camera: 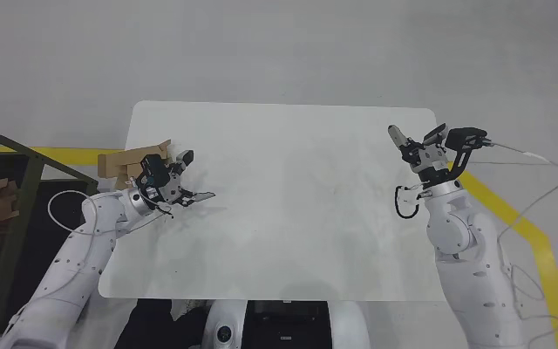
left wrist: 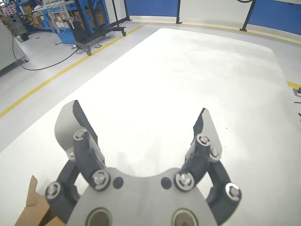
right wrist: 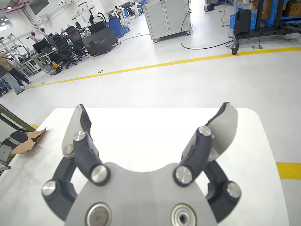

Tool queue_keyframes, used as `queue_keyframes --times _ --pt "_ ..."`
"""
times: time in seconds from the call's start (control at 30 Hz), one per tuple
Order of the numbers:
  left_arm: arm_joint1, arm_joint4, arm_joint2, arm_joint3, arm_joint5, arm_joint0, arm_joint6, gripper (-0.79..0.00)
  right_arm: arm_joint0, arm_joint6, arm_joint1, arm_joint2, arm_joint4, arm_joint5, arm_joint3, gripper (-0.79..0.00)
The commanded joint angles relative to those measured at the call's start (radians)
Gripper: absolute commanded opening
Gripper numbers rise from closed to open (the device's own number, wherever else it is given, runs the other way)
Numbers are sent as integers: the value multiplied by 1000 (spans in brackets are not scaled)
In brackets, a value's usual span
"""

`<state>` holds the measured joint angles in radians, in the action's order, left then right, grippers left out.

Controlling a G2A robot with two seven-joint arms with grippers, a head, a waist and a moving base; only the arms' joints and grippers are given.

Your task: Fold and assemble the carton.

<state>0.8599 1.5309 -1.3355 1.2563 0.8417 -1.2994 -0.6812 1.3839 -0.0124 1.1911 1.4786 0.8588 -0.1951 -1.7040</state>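
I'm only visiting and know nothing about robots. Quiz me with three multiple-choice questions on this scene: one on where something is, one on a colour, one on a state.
1. Where is the carton?
A. at the table edge, near the left pincer
B. mid-table
C. on the floor

2. What colour is the carton?
A. brown
B. blue
C. white

3. How do the two pincers stand?
A. both shut
B. both open and empty
C. one holds the carton

Answers: 1 A, the top view shows it at that edge. 2 A, it is plain brown cardboard. 3 B, the left pincer and right pincer are spread with nothing between.
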Motion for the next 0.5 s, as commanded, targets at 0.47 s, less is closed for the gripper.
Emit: queue_keyframes --times 0.47 --pt "-13 -89 -72 0 57 -56 7 0 0 0 0 0 0 0 0 0"
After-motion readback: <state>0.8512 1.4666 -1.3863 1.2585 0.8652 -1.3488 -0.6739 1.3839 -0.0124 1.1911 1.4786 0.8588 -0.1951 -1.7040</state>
